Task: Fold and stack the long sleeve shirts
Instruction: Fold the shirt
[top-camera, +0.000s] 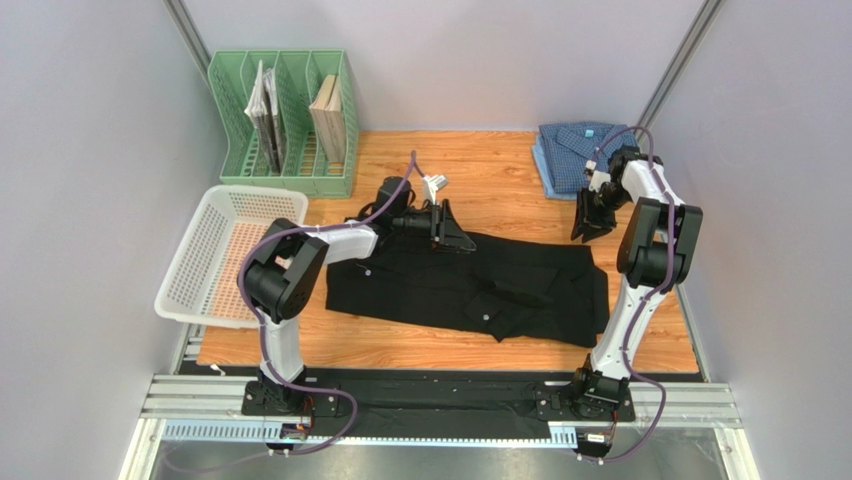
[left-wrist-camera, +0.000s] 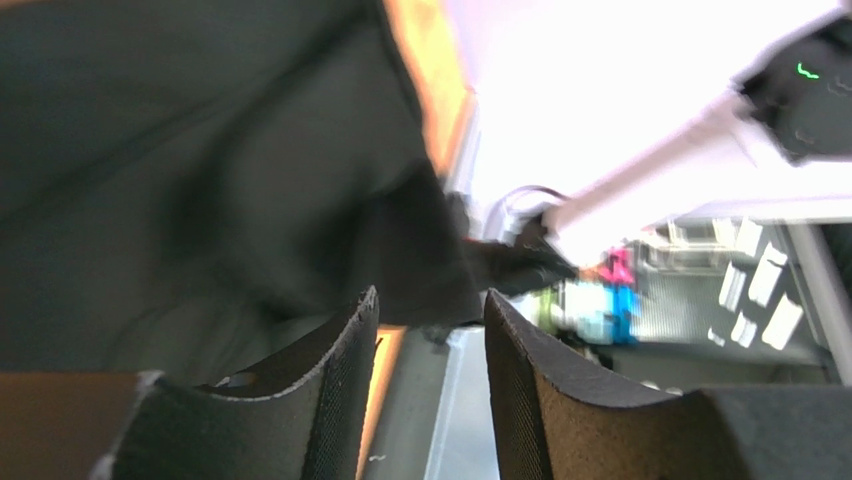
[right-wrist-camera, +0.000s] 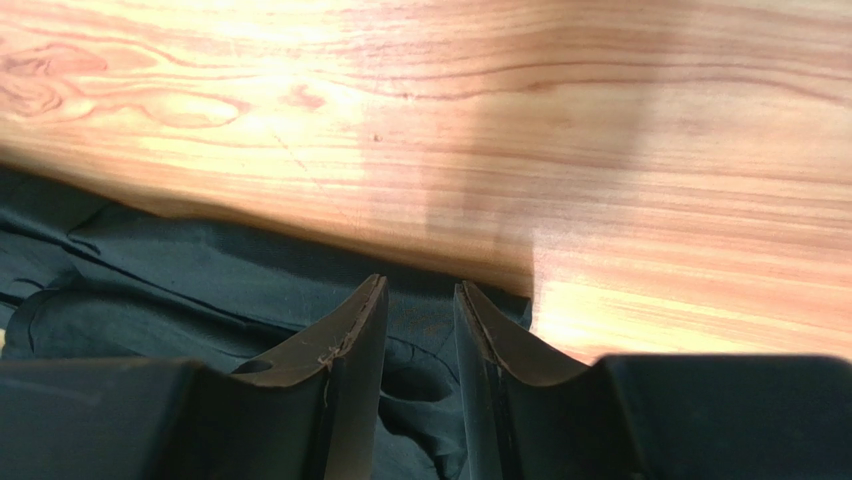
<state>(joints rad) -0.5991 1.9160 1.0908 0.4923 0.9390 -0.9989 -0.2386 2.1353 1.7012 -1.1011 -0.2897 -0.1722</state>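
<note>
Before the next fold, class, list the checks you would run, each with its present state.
1. Black shirt wholly on the table: ok.
2. Left gripper open, nothing between its fingers: ok.
3. Right gripper open above the black shirt's edge: ok.
4. Blue shirt folded, apart from the black shirt: ok.
5. Black shirt's sleeves tucked in: cannot tell.
</note>
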